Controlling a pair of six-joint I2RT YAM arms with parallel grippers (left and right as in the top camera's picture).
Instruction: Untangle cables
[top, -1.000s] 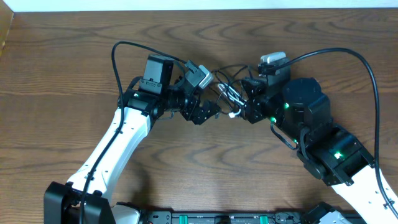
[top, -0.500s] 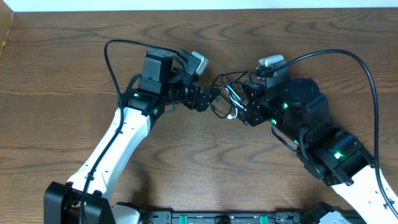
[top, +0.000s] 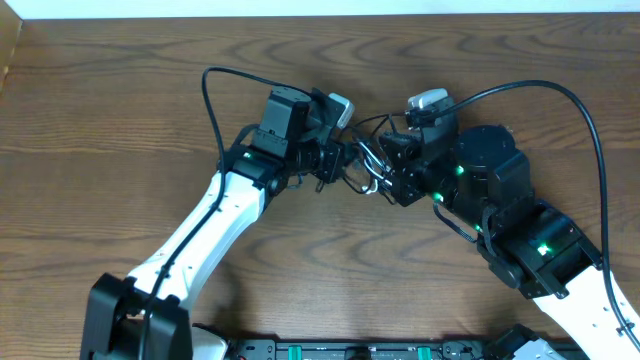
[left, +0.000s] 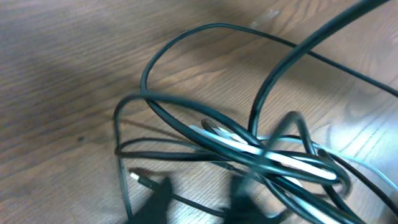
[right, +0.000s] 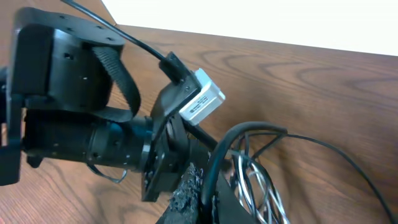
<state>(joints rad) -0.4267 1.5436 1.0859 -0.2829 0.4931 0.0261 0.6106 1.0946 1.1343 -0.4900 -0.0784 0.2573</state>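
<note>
The cables (top: 364, 158) hang as a tangle of thin black cords with one white cord (left: 245, 144) woven through, in the air between my two grippers. My left gripper (top: 338, 160) is at the tangle's left edge. In the left wrist view its blurred fingers (left: 158, 198) stand a narrow gap apart, and a thin black cord with a small plug end (left: 139, 178) lies across that gap. My right gripper (right: 208, 182) is shut on a black cord (right: 216, 158) that rises between its fingers. Pale loops (right: 250, 182) lie just to its right.
The brown wooden table (top: 120, 120) runs to a white back edge (top: 300, 8). The left wrist's camera block (right: 200, 103) and black arm body (right: 62, 81) loom close in front of my right gripper. Thick arm cables (top: 590, 120) arch over both arms.
My left arm has swung right into the tangle and its jaws have narrowed from wide open. My right gripper has kept its hold on the black cord and hardly moved.
</note>
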